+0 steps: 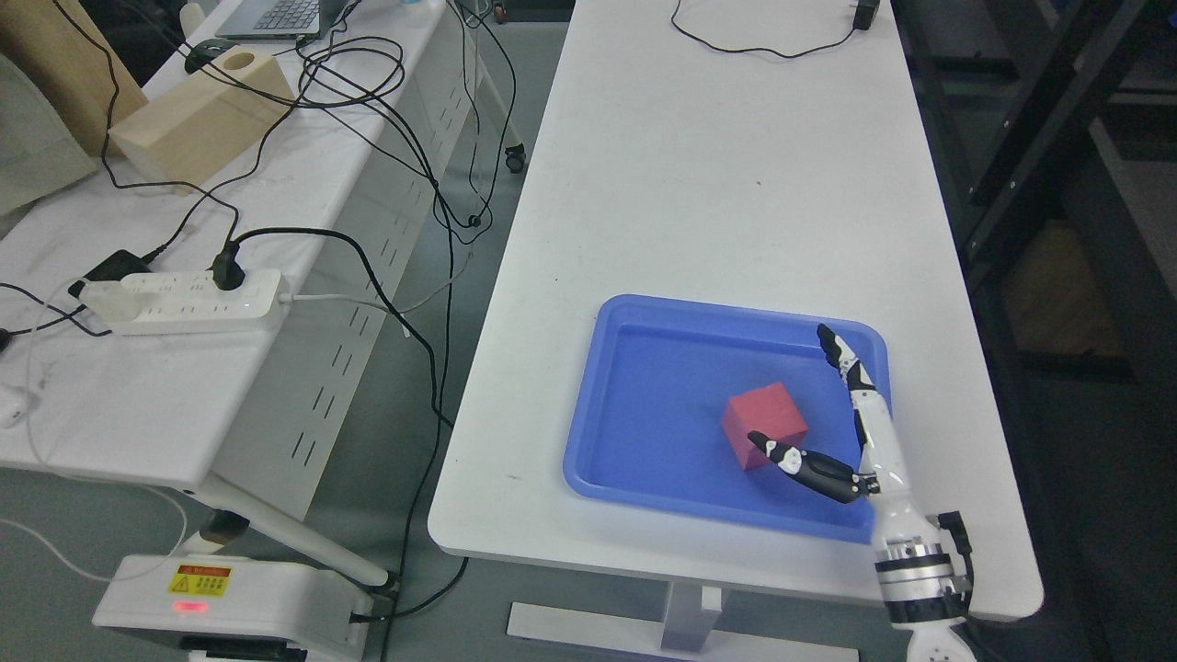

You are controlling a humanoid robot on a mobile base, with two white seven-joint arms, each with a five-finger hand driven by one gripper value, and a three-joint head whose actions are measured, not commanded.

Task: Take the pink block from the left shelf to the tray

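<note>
A pinkish-red block [765,421] lies in the blue tray [644,368] on the white table, right of the tray's middle. My right hand [805,405] comes in from the lower right and hovers over the tray's right side. Its fingers [851,368] are stretched out straight toward the tray's far rim, and the thumb [800,464] is spread left, its tip at the block's near lower edge. The hand holds nothing. The left arm does not show. A dark shelf rack shows at the right edge of the head view.
The white table [726,165] stretches far behind the tray, with a black cable [763,46] at its far end. To the left, a second desk carries a power strip [184,299], tangled cables and a wooden block [198,119]. A dark frame [1030,138] stands at right.
</note>
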